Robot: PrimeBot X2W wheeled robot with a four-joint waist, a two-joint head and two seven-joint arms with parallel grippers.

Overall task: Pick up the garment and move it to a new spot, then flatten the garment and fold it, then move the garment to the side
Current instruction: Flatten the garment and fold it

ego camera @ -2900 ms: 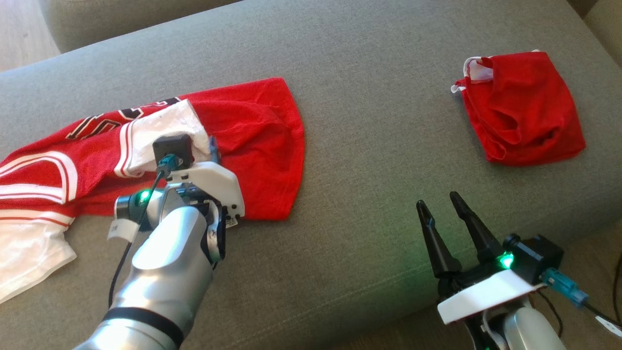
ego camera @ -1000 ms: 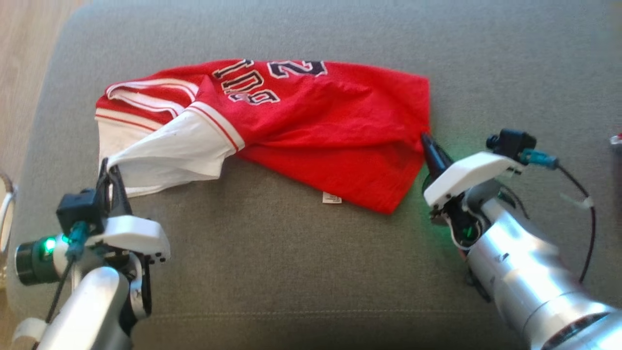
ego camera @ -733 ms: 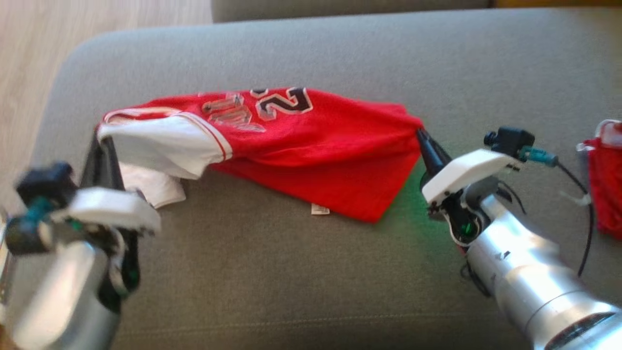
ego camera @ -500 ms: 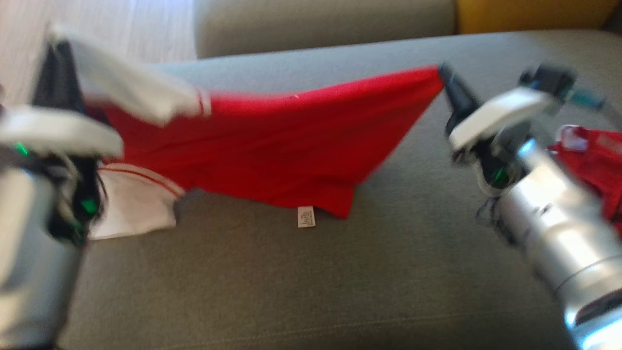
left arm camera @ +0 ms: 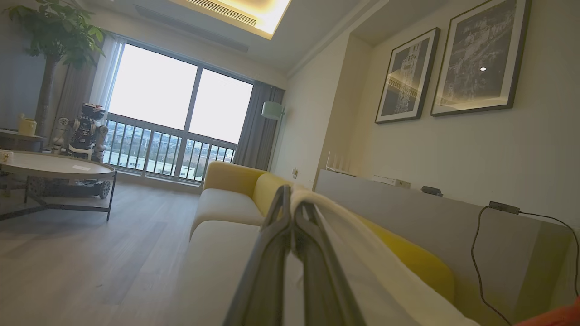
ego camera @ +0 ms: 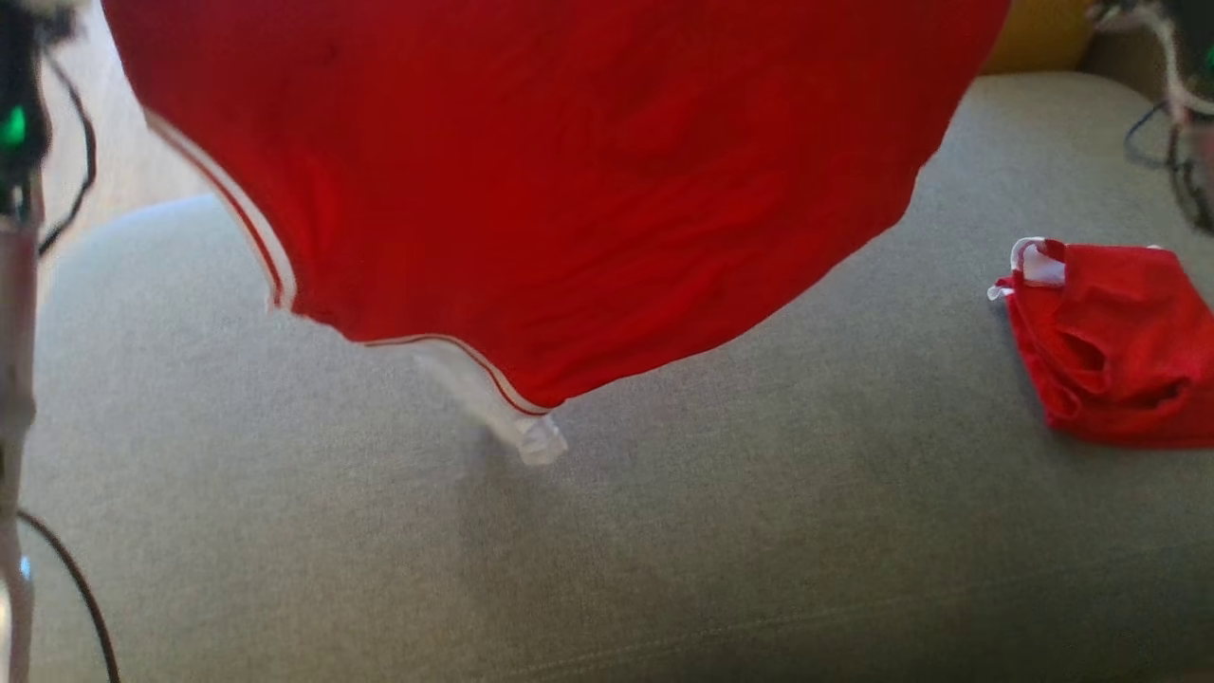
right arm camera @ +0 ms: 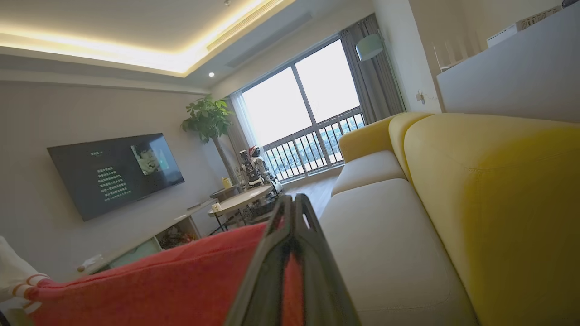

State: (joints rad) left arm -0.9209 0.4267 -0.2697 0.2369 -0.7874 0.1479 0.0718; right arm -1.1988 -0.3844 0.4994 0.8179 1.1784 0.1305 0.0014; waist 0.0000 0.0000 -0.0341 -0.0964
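The garment (ego camera: 569,171) hangs spread above the sofa seat (ego camera: 664,569), its left edge pinched in the left claw (left arm camera: 292,213), its right edge in the right claw (right arm camera: 292,206); a crumpled bundle (ego camera: 1110,351) lies on the seat, well to the right.

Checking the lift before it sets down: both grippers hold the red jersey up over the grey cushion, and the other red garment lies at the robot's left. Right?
No: the other red garment lies at the robot's right, as the head view shows. The jersey is indeed held up over the grey cushion.
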